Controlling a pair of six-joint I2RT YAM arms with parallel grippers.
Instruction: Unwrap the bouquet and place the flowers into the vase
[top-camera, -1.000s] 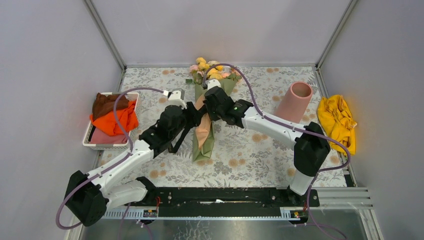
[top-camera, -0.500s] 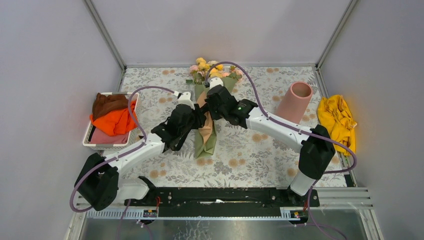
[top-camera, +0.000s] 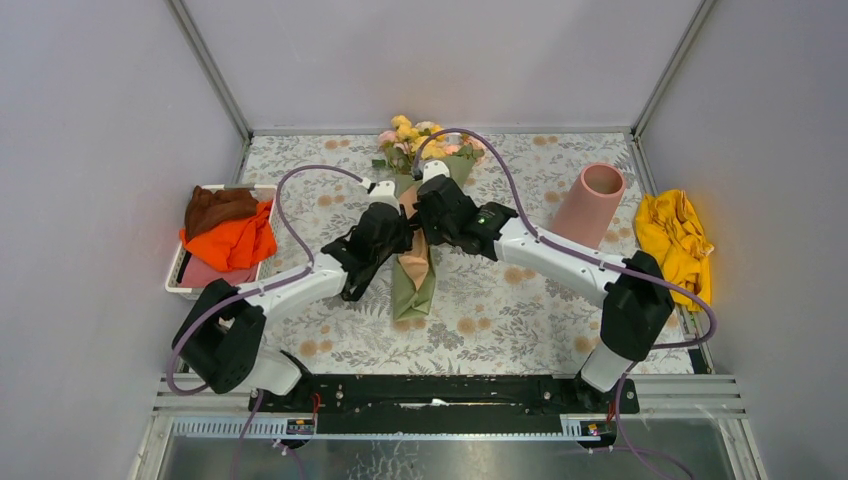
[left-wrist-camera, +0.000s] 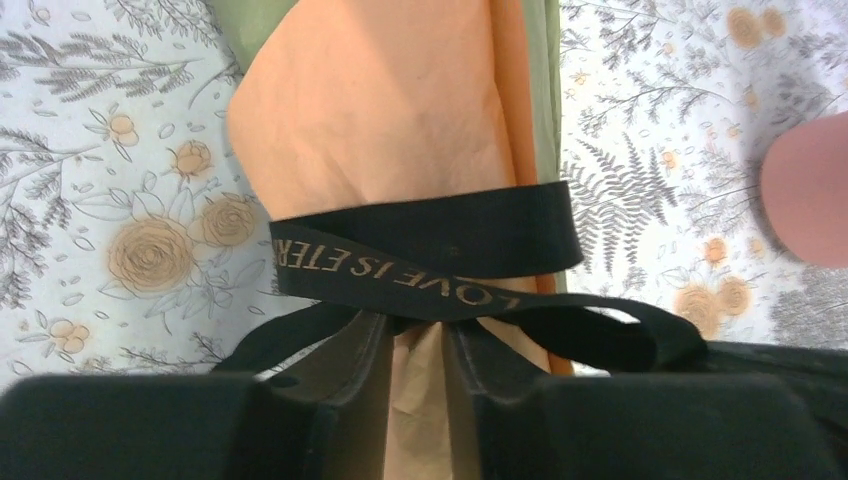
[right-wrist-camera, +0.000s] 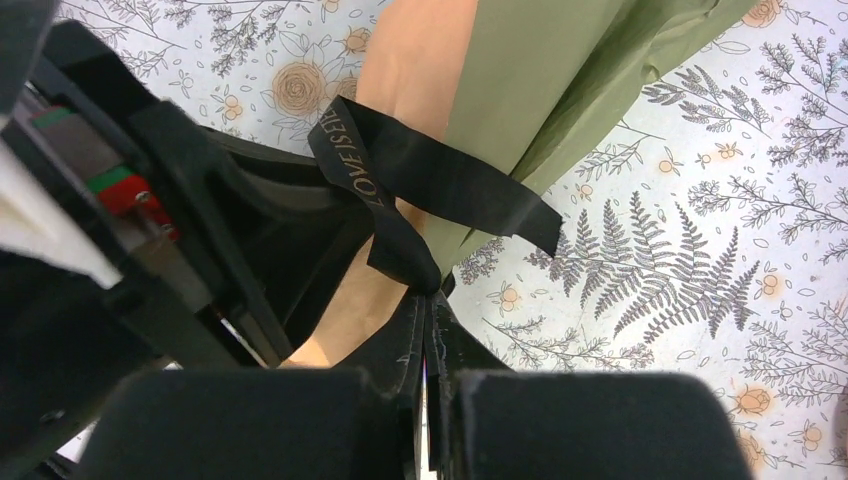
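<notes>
The table (top-camera: 520, 300), covered in a pale floral-print cloth, carries everything, and the task has barely begun. The bouquet (top-camera: 410, 268), a cone of peach-orange and olive-green wrapping paper, lies flat near the middle with its narrow end toward the arms, fully wrapped. The vase (top-camera: 590, 205), a tall matte pink cylinder, stands upright well apart to the right, its round mouth holding nothing. The flowers (top-camera: 415, 135), yellow and pink blooms, show only at the cone's far, wide end.

The black ribbon (left-wrist-camera: 420, 240) with gold lettering is still tied round the cone. The right gripper (right-wrist-camera: 425, 300) is clenched on one loose tail of it. The left gripper (left-wrist-camera: 420, 340) straddles the peach paper just below the band; whether it actually pinches the paper I cannot tell.

Left to do: untie the ribbon, open the paper, free the stems and stand them in the vase.
</notes>
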